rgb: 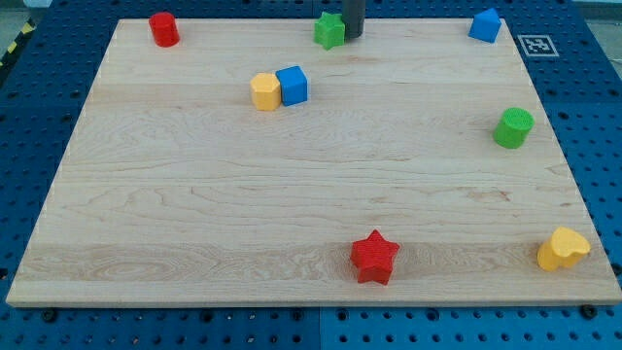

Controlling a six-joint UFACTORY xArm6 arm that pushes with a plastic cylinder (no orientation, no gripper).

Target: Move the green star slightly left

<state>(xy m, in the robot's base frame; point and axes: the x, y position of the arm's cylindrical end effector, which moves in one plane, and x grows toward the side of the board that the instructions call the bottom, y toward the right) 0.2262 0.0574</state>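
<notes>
The green star (329,30) sits near the top edge of the wooden board (194,194), a little right of the middle. My tip (354,35) is the lower end of the dark rod coming down from the view's top. It stands right beside the star's right side, touching it or nearly so.
A red cylinder (163,29) is at the top left. A yellow block (264,92) and a blue cube (292,85) touch left of centre. A blue block (485,25) is at top right, a green cylinder (512,127) at right, a red star (374,257) at bottom, a yellow block (563,249) at bottom right.
</notes>
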